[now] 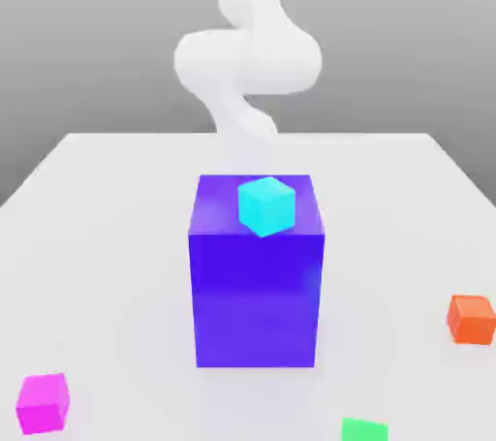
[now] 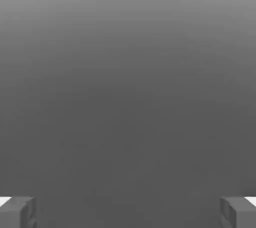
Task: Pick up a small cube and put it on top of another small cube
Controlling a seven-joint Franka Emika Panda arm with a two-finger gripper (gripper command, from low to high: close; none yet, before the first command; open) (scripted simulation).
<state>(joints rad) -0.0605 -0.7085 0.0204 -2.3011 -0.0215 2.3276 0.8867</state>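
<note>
Your end effector (image 2: 128, 214) stands spread, its two fingertips well apart in the hand view with nothing between them. Behind them you see only plain grey shading, so that view gives you no cube to aim at. In the exterior view, the white arm (image 1: 248, 61) comes down from the top, behind the big blue block (image 1: 257, 299).

That block stands on the white counter (image 1: 116, 236), and on its top face, toward the exterior view's right, sits the cyan cube (image 1: 266, 206), turned so that one edge faces the camera. Farther out, you have the orange cube (image 1: 472, 321) on the counter at the exterior view's right, the magenta cube (image 1: 44, 403) near the left corner, and the green cube (image 1: 364, 430), cut by the bottom edge.

As far as you can judge, the task is at its start: no small cube rests on another, and none is gripped. You have it all left: choose a cube, reach it, close on it, lift, carry it over a second small cube, set it down square and let go.
</note>
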